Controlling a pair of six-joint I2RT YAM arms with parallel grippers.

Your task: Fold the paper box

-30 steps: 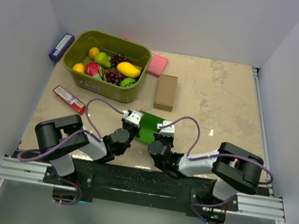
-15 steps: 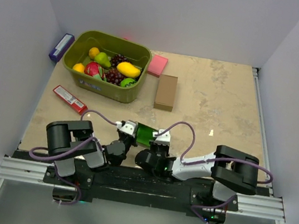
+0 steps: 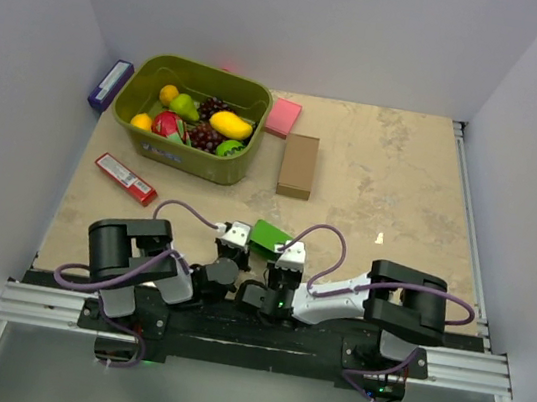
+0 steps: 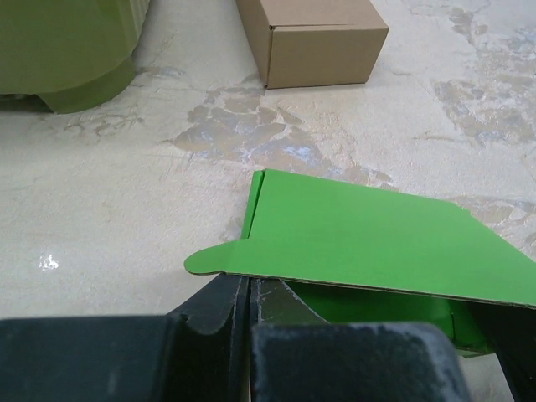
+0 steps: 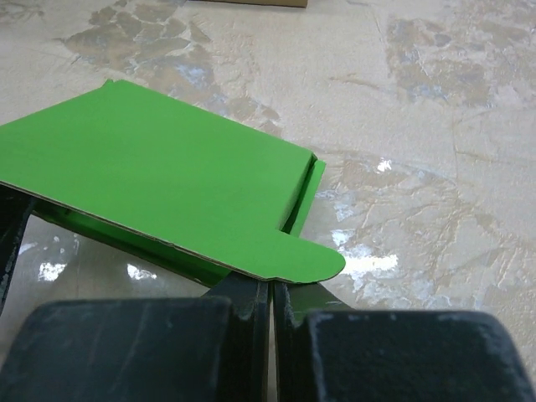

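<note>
- The paper box (image 3: pixel 268 234), a bright green die-cut blank of thin card, lies on the mottled beige counter (image 3: pixel 393 179) directly between the 2 claws. Its long axis runs from one claw to the other, so each arm is equally near, 1 at each short end.
- It looks part-formed: a flat top panel (image 4: pixel 377 234) sits over a lower green layer with a gap between them, and 1 rounded tab (image 5: pixel 310 263) juts out at each end.
- The left claw (image 4: pixel 249 289) is pinched to a slit, its tips tucked just under the tab at its end. The right claw (image 5: pixel 270 293) stands the same way at the other end. The top panel hides whether either nips a lower layer of card.
- In my judgement the next fold turns on that end-to-end line, since the 2 claws point forward side by side, 1 at each end of it.
- Ahead of the left claw, well apart, sits a plain brown cardboard box (image 4: pixel 310 38), with an olive green plastic tub (image 4: pixel 67 50) to its left.
</note>
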